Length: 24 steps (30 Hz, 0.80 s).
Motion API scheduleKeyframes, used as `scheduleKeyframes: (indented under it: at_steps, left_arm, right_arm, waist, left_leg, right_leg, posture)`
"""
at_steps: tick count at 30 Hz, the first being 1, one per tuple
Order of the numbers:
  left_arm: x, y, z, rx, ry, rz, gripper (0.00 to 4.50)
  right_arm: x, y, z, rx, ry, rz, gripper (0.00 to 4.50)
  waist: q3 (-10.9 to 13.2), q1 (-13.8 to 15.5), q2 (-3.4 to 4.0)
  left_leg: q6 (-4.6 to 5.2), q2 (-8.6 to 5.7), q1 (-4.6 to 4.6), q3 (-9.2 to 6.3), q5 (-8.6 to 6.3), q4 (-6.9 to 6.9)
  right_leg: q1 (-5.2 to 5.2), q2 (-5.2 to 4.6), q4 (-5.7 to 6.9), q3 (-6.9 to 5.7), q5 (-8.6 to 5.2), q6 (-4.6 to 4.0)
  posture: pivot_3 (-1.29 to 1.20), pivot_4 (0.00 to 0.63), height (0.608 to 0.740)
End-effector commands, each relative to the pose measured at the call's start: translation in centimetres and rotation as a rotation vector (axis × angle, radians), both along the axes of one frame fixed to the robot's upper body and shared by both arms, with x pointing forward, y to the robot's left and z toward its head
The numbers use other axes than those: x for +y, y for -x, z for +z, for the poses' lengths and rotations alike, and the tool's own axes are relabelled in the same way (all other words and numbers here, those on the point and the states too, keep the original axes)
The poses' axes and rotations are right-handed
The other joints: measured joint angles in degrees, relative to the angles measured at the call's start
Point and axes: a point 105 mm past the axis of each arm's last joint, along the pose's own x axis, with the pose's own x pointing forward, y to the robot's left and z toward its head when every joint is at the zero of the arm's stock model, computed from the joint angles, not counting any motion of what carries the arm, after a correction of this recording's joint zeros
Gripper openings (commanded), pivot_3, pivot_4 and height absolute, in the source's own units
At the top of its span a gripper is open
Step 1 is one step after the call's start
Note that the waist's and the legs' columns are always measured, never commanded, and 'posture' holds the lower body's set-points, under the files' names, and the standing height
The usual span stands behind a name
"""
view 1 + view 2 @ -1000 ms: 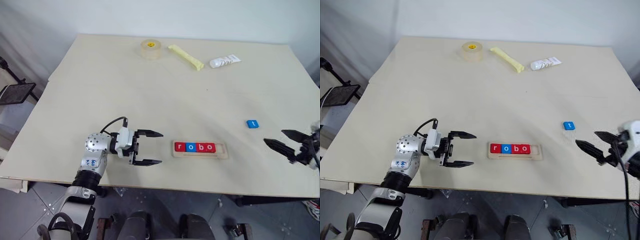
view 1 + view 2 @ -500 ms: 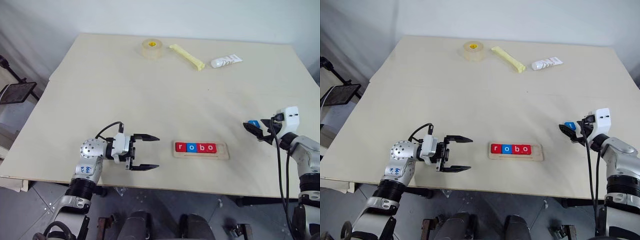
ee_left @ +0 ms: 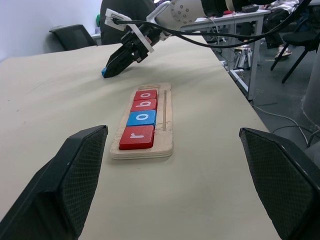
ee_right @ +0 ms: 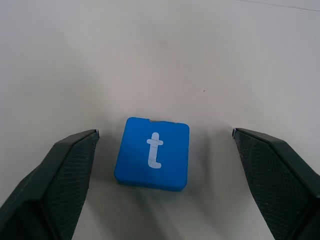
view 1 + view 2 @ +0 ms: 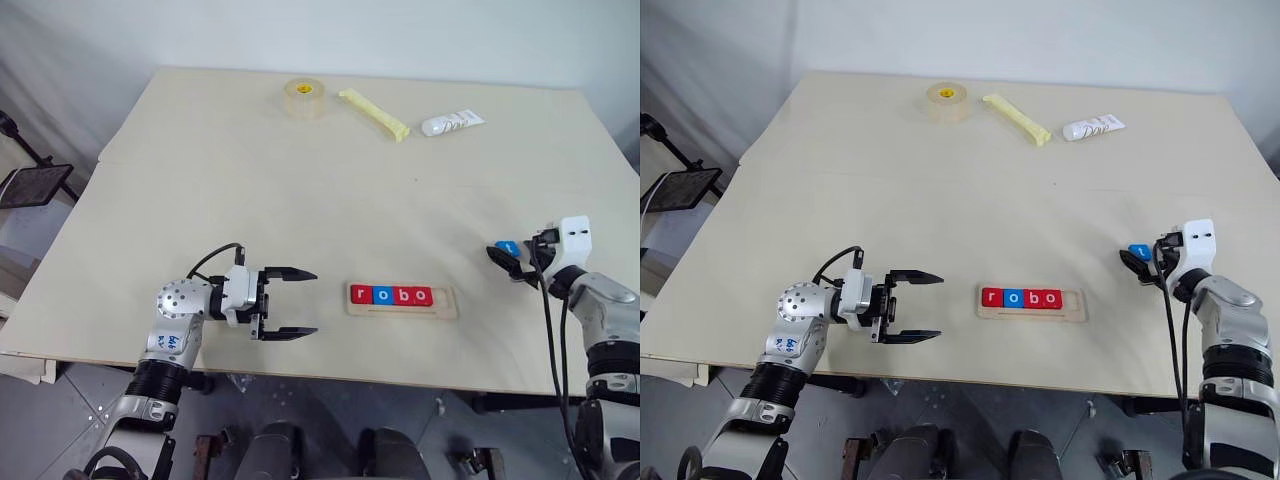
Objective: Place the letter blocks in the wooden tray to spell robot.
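Between the spread black fingers of the right gripper [image 4: 162, 150] lies the blue t block [image 4: 153, 153], flat on the table [image 5: 300, 190], untouched by either finger, with bare tabletop on both flanks. Jaws wide apart, nothing held. Seen from the head, sits near the table's right edge, with the block [image 5: 1140, 252] just ahead of the fingertips and little surface left between the arm and that edge.

Leftward across open tabletop rests the wooden tray [image 5: 402, 300], close to the near edge, carrying four blocks in a row: red r [image 5: 361, 294], blue o [image 5: 381, 295], red b [image 5: 401, 295], red o [image 5: 422, 295]. Leaves the last slot at its right end bare. Nothing standing between the t block and that slot.

Further left hovers the left gripper [image 5: 290, 302], fingers apart and holding nothing, pointing level toward the tray's r end, a gap of bare table between them.

Well apart, along the far edge, lie a roll of tape [image 5: 302, 97], a yellow stick [image 5: 372, 113] and a white tube [image 5: 451, 122], clear of both arms. Wide open middle of the table.
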Motion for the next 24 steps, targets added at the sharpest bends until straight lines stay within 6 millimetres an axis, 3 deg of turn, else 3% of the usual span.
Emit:
scheduleKeyframes:
  at_steps: [1,5,8,15,19,24]
  left_arm:
    - [-0.1,-0.1,0.7,-0.031,0.011,-0.007,4.50]
    - [-0.4,-0.4,0.6,-0.029,0.011,-0.019,4.50]
    - [-0.7,-0.5,0.7,-0.030,0.014,-0.033,4.50]
    - [-0.9,-0.9,0.7,-0.035,0.015,-0.042,4.50]
    - [-0.8,-0.9,0.8,-0.037,0.014,-0.041,4.50]
    - [-0.6,-0.9,0.6,-0.034,0.011,-0.040,4.50]
  right_arm:
    - [-0.3,0.6,-0.6,0.008,-0.023,-0.035,4.48]
    - [-0.1,0.8,-1.0,0.018,-0.046,-0.055,4.48]
    - [0.0,0.7,-1.2,0.028,-0.067,-0.081,3.90]
    - [0.1,0.6,-0.6,-0.007,-0.068,-0.103,1.59]
    - [0.7,1.2,1.3,-0.092,-0.060,-0.119,1.47]
    - [3.2,3.3,2.8,-0.139,-0.048,-0.126,1.47]
  waist:
    - [0.0,0.0,0.00]
    - [0.0,0.0,0.00]
    - [0.0,-0.1,0.00]
    - [0.0,-0.4,0.00]
    - [0.0,-0.4,0.01]
    - [0.0,-0.2,0.06]
  left_leg:
    - [0.00,0.00,0.00,0.00,0.00,0.00]
    - [0.00,0.00,0.00,0.00,0.00,0.00]
    - [0.00,0.00,0.01,0.01,0.00,0.00]
    - [0.00,0.01,0.02,0.02,0.00,0.00]
    - [-0.01,0.02,0.01,0.00,0.00,-0.02]
    - [-0.01,-0.01,-0.03,0.02,0.00,-0.04]
  right_leg:
    - [0.00,0.00,0.00,0.00,0.00,0.00]
    - [0.00,0.00,0.00,0.00,0.00,0.00]
    - [0.00,0.00,0.01,0.00,0.00,0.00]
    - [0.00,0.01,0.01,0.00,0.00,0.00]
    - [-0.02,0.01,0.03,0.00,0.00,0.00]
    - [-0.10,-0.01,0.05,0.04,0.00,0.00]
  posture:
    - [0.00,0.150,0.740]
    - [0.00,0.150,0.740]
    - [0.00,0.150,0.740]
    - [0.00,0.150,0.740]
    - [0.00,0.150,0.740]
    - [0.00,0.150,0.740]
